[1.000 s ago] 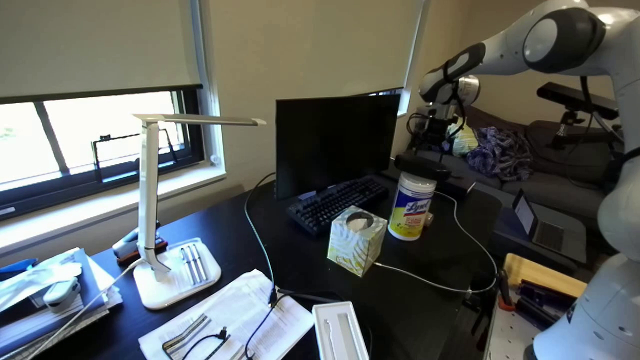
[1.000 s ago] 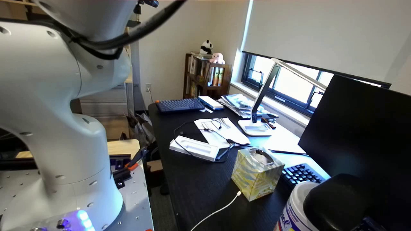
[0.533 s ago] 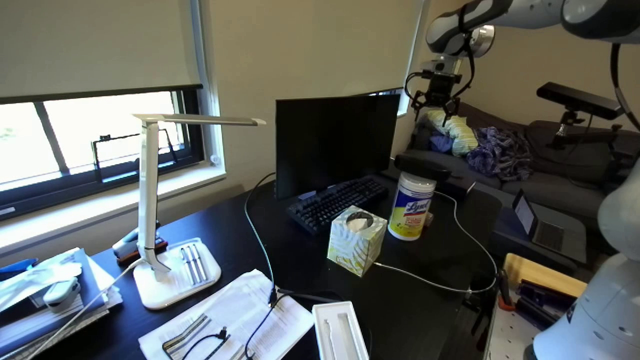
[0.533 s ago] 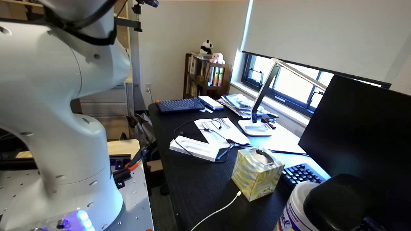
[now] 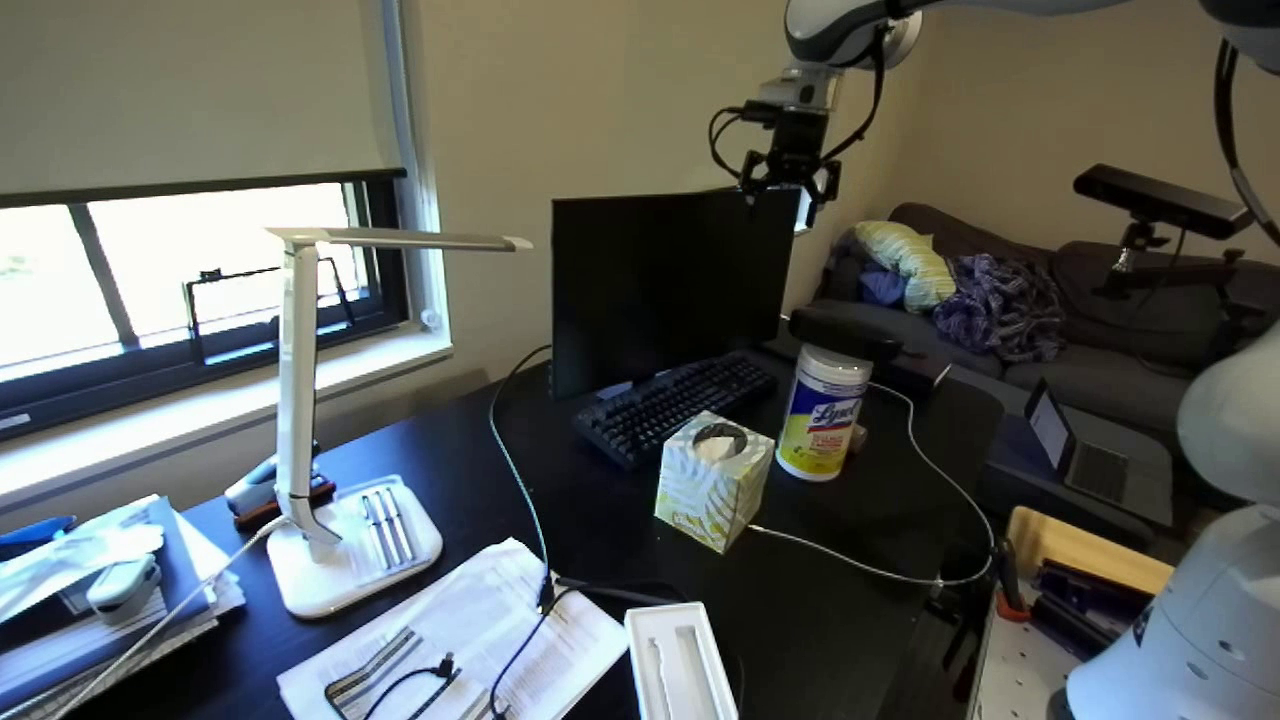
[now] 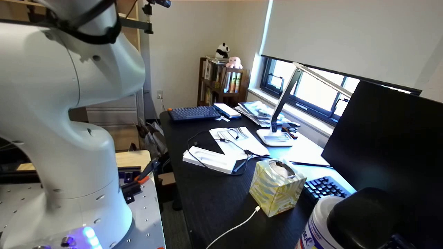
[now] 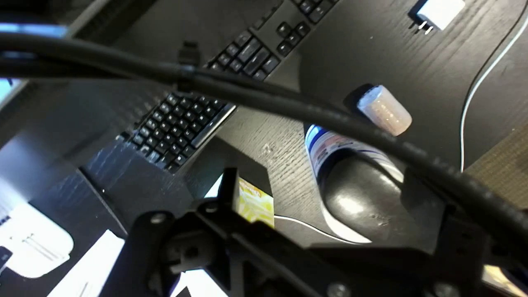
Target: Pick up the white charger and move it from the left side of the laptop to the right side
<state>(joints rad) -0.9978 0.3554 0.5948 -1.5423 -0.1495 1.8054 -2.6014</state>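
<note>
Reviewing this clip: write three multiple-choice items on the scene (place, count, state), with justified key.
1. Where in the wrist view is the white cube-shaped charger? A) lower left B) centre C) upper right
2. How many plush toys sit on the brown wooden shelving? A) one B) two C) four
3. The black two-fingered tool is: A) open B) shut and empty C) shut on the charger

1: C, it lies there on the black desk.
2: B, a black-and-white panda and pink octopus.
3: A, its jaws stand apart.
</note>
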